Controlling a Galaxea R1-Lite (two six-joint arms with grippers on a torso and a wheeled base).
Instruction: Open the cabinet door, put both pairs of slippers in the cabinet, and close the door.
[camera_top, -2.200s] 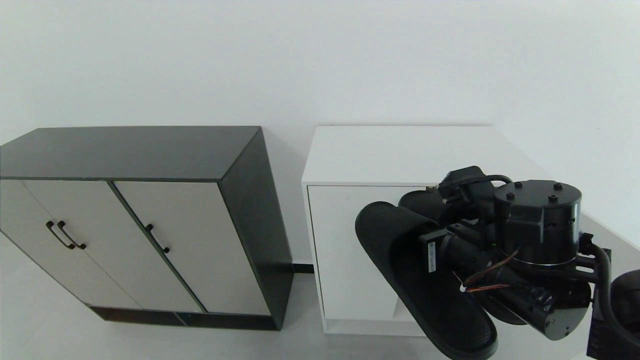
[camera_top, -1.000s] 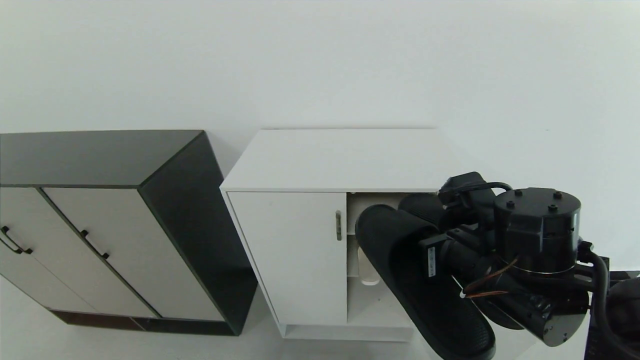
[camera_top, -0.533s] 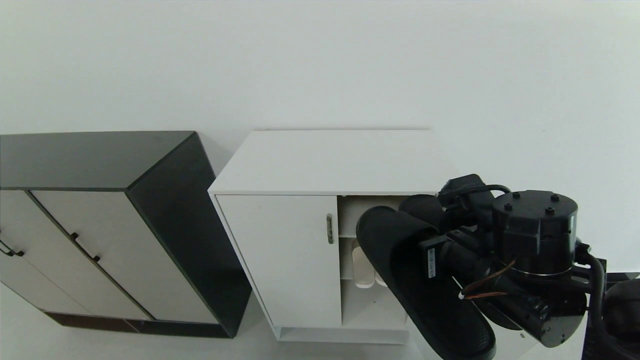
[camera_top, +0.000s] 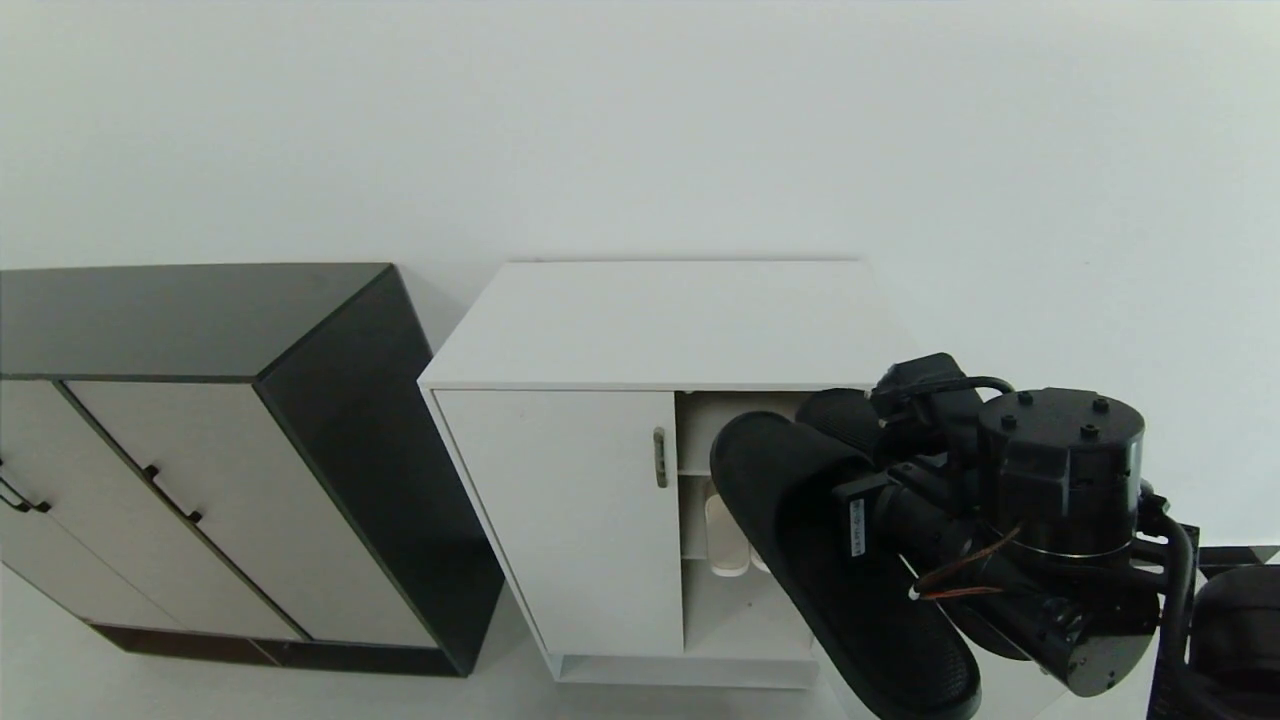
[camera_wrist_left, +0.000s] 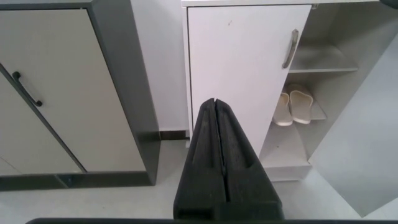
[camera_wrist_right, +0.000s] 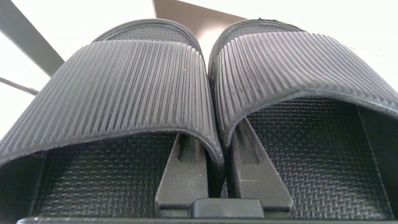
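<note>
My right gripper (camera_wrist_right: 214, 155) pinches the black slippers (camera_top: 800, 540), which hide the open right half of the cabinet (camera_top: 650, 320). Inside, white slippers (camera_wrist_left: 295, 107) peek out. My left gripper (camera_wrist_left: 216, 134) is pressed together.

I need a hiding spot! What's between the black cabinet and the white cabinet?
Nothing stands between the black cabinet and white cabinet: the left wrist view shows a narrow gap of bare wall, a dark skirting strip and floor.

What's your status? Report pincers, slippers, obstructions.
Left pincer shut, empty. Right pincer shut on black slippers, before white cabinet. White slippers on shelf inside. Right door open, left door shut.
</note>
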